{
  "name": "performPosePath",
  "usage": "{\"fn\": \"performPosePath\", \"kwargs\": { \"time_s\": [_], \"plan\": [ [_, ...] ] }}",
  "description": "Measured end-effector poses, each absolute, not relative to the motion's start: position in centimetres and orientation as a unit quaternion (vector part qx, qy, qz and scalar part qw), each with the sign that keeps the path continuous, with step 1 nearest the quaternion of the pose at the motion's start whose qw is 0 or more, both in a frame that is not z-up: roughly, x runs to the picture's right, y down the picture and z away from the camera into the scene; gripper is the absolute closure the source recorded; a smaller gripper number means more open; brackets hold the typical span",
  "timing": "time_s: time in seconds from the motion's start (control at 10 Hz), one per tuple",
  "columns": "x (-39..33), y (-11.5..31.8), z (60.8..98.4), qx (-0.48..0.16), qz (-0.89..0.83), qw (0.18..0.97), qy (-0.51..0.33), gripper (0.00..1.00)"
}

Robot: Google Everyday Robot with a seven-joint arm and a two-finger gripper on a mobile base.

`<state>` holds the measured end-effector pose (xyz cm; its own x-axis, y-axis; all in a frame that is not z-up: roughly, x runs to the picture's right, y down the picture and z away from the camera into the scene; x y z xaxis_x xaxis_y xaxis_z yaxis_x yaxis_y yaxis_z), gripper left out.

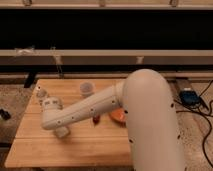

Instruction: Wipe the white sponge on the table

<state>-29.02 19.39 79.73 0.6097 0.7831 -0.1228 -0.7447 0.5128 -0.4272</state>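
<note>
Sponge placement in the camera view: no white sponge is seen on the table. The pale piece near the white bottle is hard-looking, with two dark marks. The tabletop is pale wood with a plank grain. The gripper hangs as a short pale stub on the near side of the smooth, rounded wrist. Its fingers are closed together with nothing seen between them. The pale piece shows on the wrist's far side; whether it is part of the wrist, or whether anything there touches the wrist, cannot be told. A translucent cup and an orange dish stand further right.
</note>
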Motion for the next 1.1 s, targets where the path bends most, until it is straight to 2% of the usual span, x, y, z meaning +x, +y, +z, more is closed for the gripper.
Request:
{"fn": "performPosePath", "kwargs": {
  "time_s": [0.5, 1.1],
  "plan": [
    [-31.6, 22.1, 77.5, -0.256, 0.375, 0.889, -0.059, 1.0],
    [-23.5, 20.9, 80.6, -0.263, 0.468, 0.843, -0.005, 1.0]
  ]
}}
